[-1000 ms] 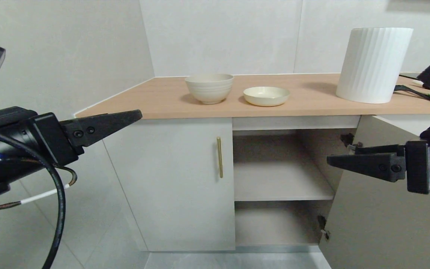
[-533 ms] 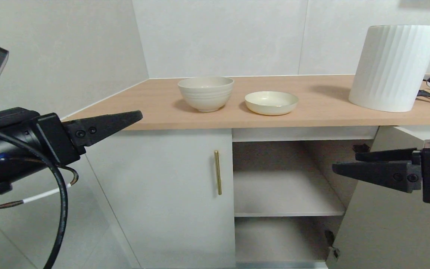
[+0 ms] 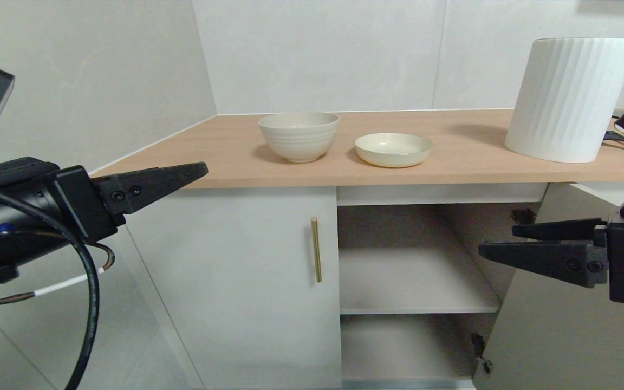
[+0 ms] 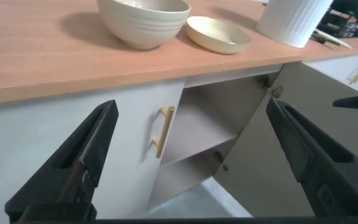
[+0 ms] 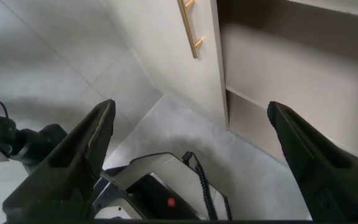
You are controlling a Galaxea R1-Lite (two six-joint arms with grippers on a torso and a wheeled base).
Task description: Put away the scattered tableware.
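The left gripper [image 4: 190,106] and the right gripper [image 3: 499,241] hang in front of the cabinet [image 3: 247,281], each claw wide and holding nothing. The right cabinet door [image 3: 550,336] stands open and shows a shelf [image 3: 409,281]. On the countertop [image 3: 225,157] above, the ribbed bowl [image 3: 299,135] sits just beside the shallow dish [image 3: 394,149], not touching it. Farther right stands a white fluted container [image 3: 569,100].

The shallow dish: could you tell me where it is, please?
In the head view, the shallow dish sits on the countertop, just right of the ribbed bowl, above the open cabinet.
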